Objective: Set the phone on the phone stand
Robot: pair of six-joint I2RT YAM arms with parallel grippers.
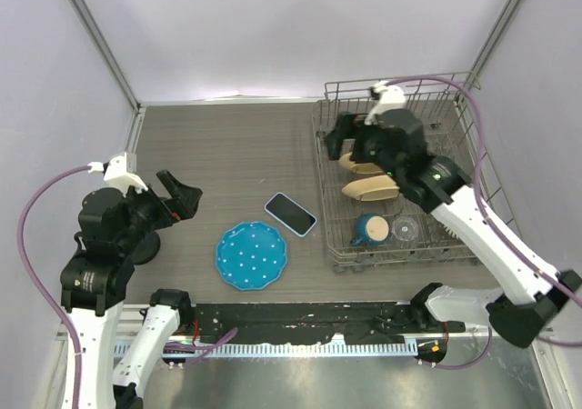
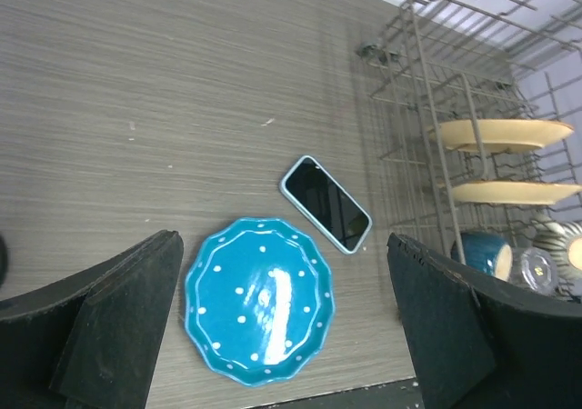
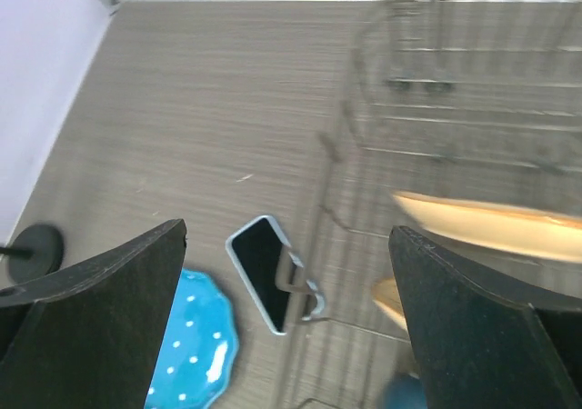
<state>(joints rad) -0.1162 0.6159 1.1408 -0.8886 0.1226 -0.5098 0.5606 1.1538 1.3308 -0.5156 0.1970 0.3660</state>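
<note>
The phone [image 1: 290, 214], black screen up in a light blue case, lies flat on the table between the blue plate and the dish rack. It also shows in the left wrist view [image 2: 326, 204] and in the right wrist view [image 3: 266, 271], partly behind a rack wire. The phone stand [image 3: 35, 245], a black disc with a thin post, sits at the far left; in the top view its base [image 1: 145, 246] is mostly hidden under my left arm. My left gripper [image 1: 181, 194] is open and empty, left of the phone [image 2: 284, 273]. My right gripper [image 1: 350, 140] is open and empty above the rack [image 3: 289, 245].
A round blue dotted plate [image 1: 252, 255] lies just left of and nearer than the phone [image 2: 259, 300]. A wire dish rack [image 1: 325, 191] at the right holds beige plates [image 1: 373, 187], a blue mug [image 1: 371, 230] and a glass [image 1: 406, 229]. Walls close in the left, back and right sides.
</note>
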